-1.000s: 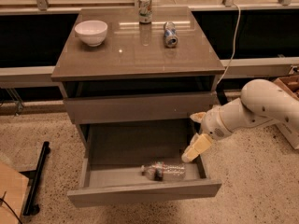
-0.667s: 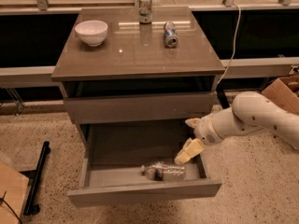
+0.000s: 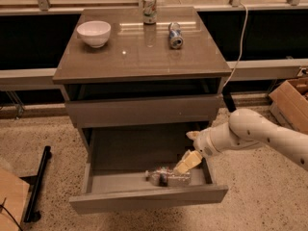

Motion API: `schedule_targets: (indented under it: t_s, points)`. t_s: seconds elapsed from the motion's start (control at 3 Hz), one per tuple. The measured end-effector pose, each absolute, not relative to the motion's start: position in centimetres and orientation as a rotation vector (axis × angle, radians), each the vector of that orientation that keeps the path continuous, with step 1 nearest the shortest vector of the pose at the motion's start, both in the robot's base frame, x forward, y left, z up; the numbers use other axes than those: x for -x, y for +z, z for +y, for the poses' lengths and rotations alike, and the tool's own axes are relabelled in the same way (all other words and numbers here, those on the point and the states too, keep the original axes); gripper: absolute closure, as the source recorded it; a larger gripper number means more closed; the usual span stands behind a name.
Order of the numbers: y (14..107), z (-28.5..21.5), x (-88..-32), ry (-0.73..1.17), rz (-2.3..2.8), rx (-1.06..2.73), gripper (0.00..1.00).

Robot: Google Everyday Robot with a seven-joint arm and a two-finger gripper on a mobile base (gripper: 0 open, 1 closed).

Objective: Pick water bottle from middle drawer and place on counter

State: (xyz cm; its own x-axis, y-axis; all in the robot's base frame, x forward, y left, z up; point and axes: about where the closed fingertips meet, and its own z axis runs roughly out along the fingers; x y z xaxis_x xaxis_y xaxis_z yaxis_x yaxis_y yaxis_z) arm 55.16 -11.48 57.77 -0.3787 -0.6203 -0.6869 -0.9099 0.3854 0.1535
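Gripper (image 3: 190, 149), fingers spread, sits right over the sideways water bottle (image 3: 168, 177) in the middle drawer (image 3: 144, 200), and one nudge could roll it away.

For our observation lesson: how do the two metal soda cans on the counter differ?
The upright silver soda can stands on its base at the rear edge of the glossy grey-brown counter. The bluish soda can lies on its side nearer the front, one end facing the camera. Both rest on the counter, untouched: the gripper hangs open over the clear water bottle in the drawer.
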Motion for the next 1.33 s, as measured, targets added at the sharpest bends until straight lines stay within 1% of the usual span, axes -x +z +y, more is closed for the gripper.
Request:
schedule_targets:
  t_s: [0.33, 0.67, 1.33]
  points:
    - [56.1, -10.4, -55.9, 0.74, 2.107, 1.295, 0.0]
    - [52.0, -8.7, -58.0, 0.81, 2.068, 1.245, 0.0]
    - [44.6, -7.4, -59.3, 0.873, 2.108, 1.183, 0.0]
